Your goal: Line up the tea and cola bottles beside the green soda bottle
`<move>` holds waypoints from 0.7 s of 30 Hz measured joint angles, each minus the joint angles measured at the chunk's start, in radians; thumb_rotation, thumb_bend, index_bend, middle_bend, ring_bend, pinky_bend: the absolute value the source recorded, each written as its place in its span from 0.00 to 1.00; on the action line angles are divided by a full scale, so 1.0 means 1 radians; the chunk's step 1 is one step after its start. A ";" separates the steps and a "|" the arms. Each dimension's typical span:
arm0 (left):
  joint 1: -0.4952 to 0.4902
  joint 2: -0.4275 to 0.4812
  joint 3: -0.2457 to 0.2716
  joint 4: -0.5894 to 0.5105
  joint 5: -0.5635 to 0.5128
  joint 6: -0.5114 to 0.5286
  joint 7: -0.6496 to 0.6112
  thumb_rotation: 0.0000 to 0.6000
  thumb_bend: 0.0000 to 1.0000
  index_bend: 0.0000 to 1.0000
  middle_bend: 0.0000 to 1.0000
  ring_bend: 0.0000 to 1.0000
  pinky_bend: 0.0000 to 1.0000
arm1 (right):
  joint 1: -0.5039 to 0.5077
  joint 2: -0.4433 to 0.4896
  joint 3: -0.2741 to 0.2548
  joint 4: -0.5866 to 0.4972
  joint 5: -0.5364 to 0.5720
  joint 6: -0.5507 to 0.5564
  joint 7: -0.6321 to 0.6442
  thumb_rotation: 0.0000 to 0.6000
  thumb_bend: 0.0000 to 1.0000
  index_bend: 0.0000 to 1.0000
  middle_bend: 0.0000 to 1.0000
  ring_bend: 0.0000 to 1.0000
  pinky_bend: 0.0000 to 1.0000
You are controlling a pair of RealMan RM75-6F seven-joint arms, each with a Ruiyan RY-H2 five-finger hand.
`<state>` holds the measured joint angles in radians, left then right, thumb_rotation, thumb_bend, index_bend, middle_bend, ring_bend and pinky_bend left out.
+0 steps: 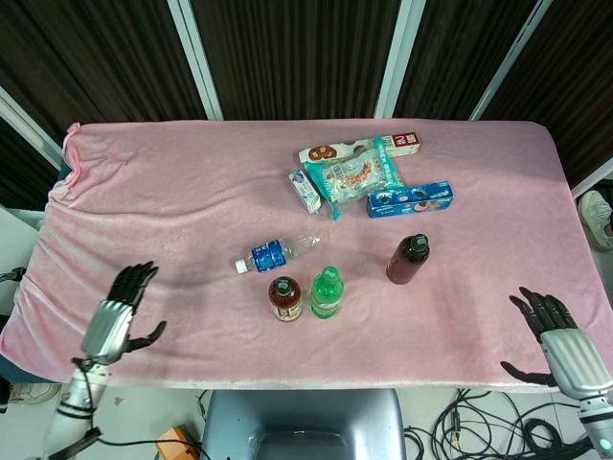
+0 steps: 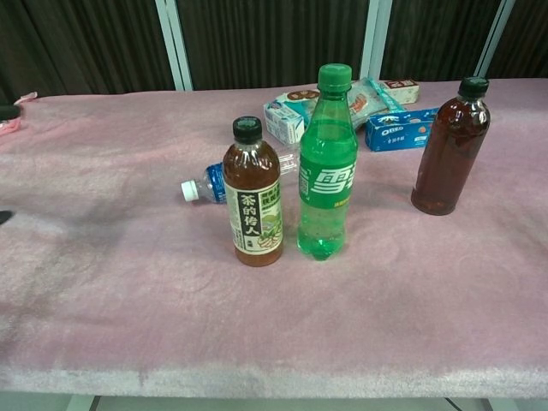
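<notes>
The green soda bottle stands upright near the table's front edge. Close on its left stands the brown tea bottle, upright, with nothing touching it. The dark cola bottle stands upright further right and a little further back. My left hand hovers open over the front left of the table, far from the bottles. My right hand is open at the front right corner, holding nothing. The chest view shows neither hand clearly.
A small water bottle lies on its side just behind the tea. Snack packs, a small carton and a blue biscuit box sit further back. The pink cloth covers the table.
</notes>
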<state>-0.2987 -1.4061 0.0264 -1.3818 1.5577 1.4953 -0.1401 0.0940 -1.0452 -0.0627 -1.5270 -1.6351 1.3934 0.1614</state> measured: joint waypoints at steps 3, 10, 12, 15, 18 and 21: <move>0.089 0.073 0.036 0.026 -0.034 0.023 0.104 1.00 0.30 0.00 0.04 0.00 0.00 | 0.027 -0.008 0.014 -0.008 0.010 -0.030 0.013 1.00 0.30 0.00 0.00 0.00 0.10; 0.191 0.064 0.066 0.152 -0.052 0.089 0.133 1.00 0.31 0.00 0.04 0.00 0.00 | 0.122 -0.036 0.088 0.000 0.058 -0.115 0.198 1.00 0.30 0.00 0.00 0.00 0.10; 0.200 0.045 0.066 0.186 -0.045 0.097 0.109 1.00 0.31 0.00 0.04 0.00 0.00 | 0.156 -0.053 0.121 0.013 0.086 -0.146 0.270 1.00 0.30 0.00 0.00 0.00 0.12; 0.212 0.014 0.061 0.231 -0.038 0.102 0.093 1.00 0.31 0.00 0.04 0.00 0.00 | 0.222 -0.083 0.173 0.039 0.138 -0.225 0.393 1.00 0.30 0.00 0.00 0.00 0.13; 0.221 -0.006 0.052 0.259 -0.033 0.103 0.090 1.00 0.31 0.00 0.04 0.00 0.00 | 0.291 -0.115 0.207 0.075 0.182 -0.333 0.478 1.00 0.30 0.00 0.00 0.00 0.13; 0.229 -0.011 0.043 0.268 -0.031 0.105 0.079 1.00 0.31 0.00 0.04 0.00 0.00 | 0.365 -0.157 0.230 0.124 0.217 -0.456 0.533 1.00 0.30 0.00 0.00 0.00 0.13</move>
<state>-0.0699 -1.4167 0.0696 -1.1136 1.5264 1.6004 -0.0611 0.4586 -1.2019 0.1673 -1.4032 -1.4180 0.9374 0.6943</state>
